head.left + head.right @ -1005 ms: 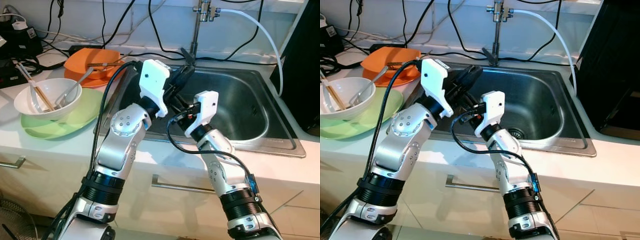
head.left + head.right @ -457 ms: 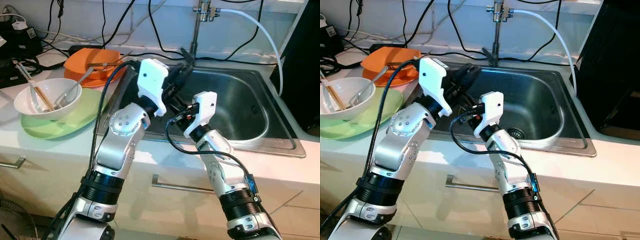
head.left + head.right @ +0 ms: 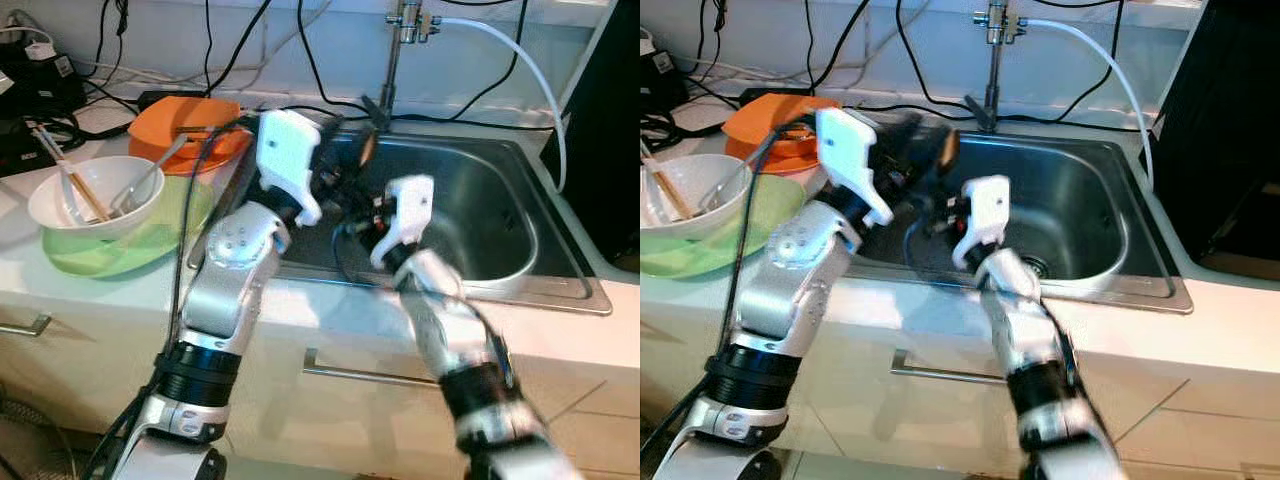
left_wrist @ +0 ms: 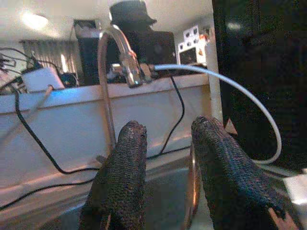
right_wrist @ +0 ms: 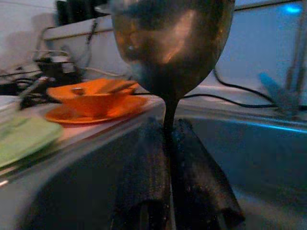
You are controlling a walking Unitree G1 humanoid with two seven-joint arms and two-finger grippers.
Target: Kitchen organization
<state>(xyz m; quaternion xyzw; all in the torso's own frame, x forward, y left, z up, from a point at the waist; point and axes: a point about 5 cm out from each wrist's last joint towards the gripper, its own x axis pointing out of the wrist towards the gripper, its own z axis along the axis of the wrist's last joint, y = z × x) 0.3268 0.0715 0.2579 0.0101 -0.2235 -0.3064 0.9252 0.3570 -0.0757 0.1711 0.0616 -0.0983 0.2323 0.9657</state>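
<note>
Right wrist view gives the closest look at the spoon (image 5: pixel 170 45): a dull metal bowl with brown and orange reflections fills the upper middle of the frame, narrowing to a thin handle that runs down between the two black fingers (image 5: pixel 144 177) of the right gripper (image 5: pixel 169 143), which are pressed together on that handle.

Largest in the head views is the steel sink (image 3: pixel 500 215), taking up the centre and right of the frame, with a tap (image 3: pixel 400 40) and a white hose (image 3: pixel 520 60) at the top. The white counter (image 3: pixel 330 310) runs along its front edge, with drawer handles lower down. Both silver arms meet over the sink's left part, blurred.

At the left of the frame a green plate (image 3: pixel 120 250) carries a white bowl (image 3: pixel 90 205) with chopsticks and a utensil; an orange plate (image 3: pixel 185 130) sits behind it. Black cables trail along the wall.

In the left wrist view the left gripper (image 4: pixel 165 158) has its fingers apart, with the tap seen past them.
</note>
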